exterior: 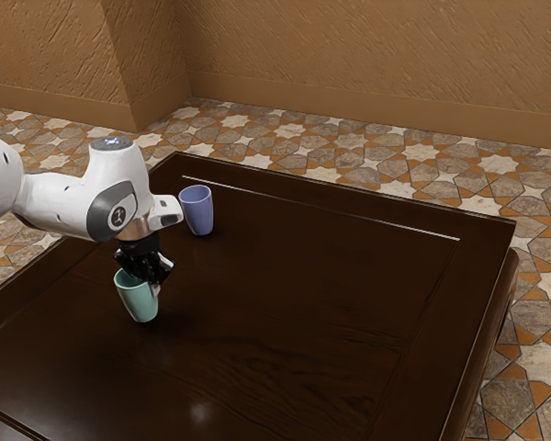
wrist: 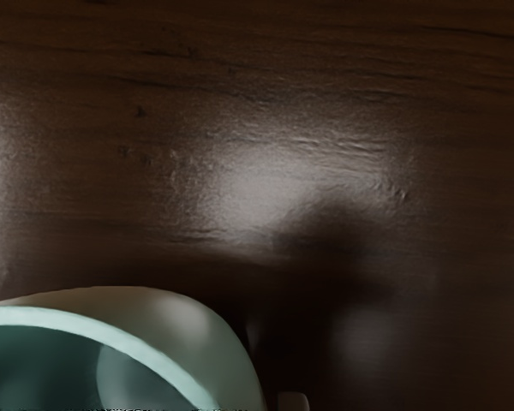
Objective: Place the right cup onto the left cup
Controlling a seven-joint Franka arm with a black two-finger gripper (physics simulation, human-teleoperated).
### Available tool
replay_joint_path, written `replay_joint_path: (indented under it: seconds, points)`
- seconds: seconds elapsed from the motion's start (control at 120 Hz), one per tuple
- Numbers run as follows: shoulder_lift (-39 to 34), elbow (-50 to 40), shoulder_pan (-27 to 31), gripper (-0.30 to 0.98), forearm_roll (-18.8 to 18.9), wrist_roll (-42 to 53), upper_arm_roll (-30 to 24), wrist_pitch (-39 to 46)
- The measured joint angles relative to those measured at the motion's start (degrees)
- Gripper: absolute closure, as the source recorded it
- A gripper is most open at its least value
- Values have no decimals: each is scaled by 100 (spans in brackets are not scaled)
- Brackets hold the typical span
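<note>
My jaws are at the rim of the tapered mint-green cup (exterior: 136, 299); I can't tell whether they're pinching its wall. The tapered lavender-blue cup (exterior: 198, 213) stands well apart on the dark wooden surface (exterior: 285, 312). I'd secure the wall squarely, then raise it steadily, avoiding any tilt.

The left cup (exterior: 197, 211) is standing farther back on the counter (exterior: 285, 312). The right cup (exterior: 136, 299) is showing nearer me, apart from it.
</note>
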Motion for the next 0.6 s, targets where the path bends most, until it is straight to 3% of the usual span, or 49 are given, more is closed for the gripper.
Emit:
replay_joint_path:
  seconds: [0.058, 0.258, 0.6]
  points:
    - [1, 70, 0, 75, 18, -17, 0, -26]
    - [290, 1783, -14, 76, 52, -56, -80, -882]
    - [2059, 5184, 116, 76, 2, -79, -473, -2523]
